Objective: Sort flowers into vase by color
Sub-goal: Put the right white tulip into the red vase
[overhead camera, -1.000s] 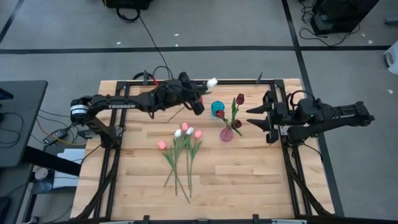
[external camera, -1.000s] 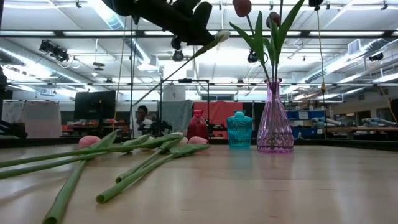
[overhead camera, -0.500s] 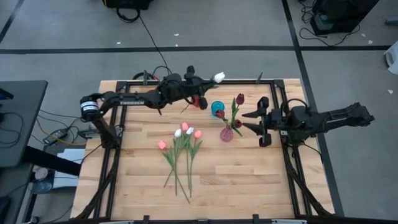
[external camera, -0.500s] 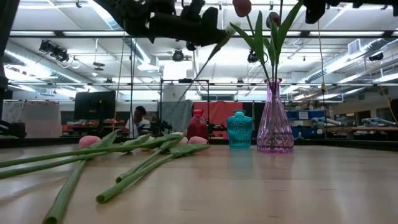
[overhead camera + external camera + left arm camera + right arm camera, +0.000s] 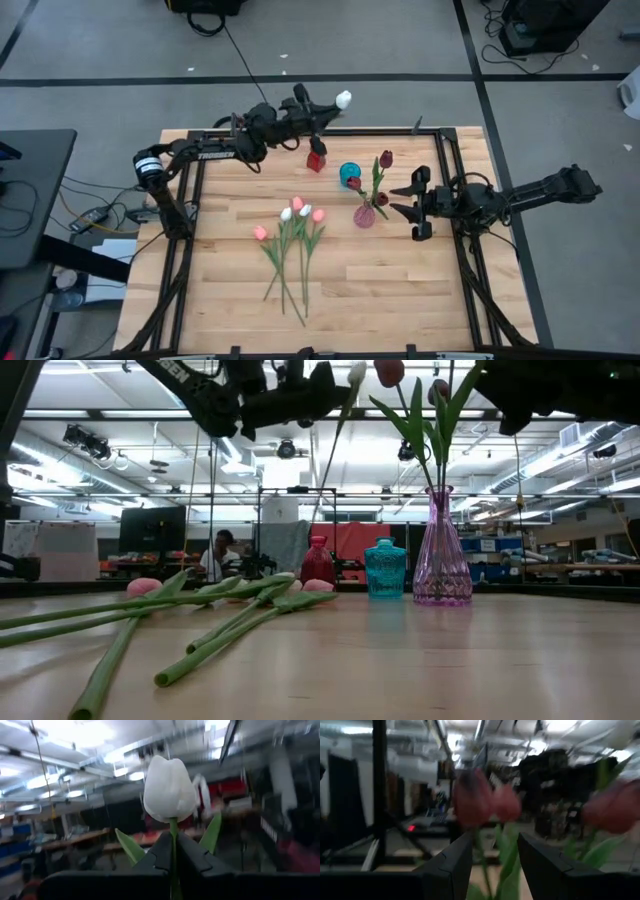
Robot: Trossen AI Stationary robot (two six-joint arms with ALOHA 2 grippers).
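High view: left gripper, clamped on the white tulip, holds its stem near-upright just behind the red vase; right gripper waits spread.

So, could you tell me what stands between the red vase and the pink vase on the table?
The teal vase stands between the red vase and the pink vase, as the high view shows.

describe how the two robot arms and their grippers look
Both arms are dark, jointed and slim. The left arm carries white lettering and a silvery joint near its base. The left gripper and right gripper each have two black, angular, tapered fingers.
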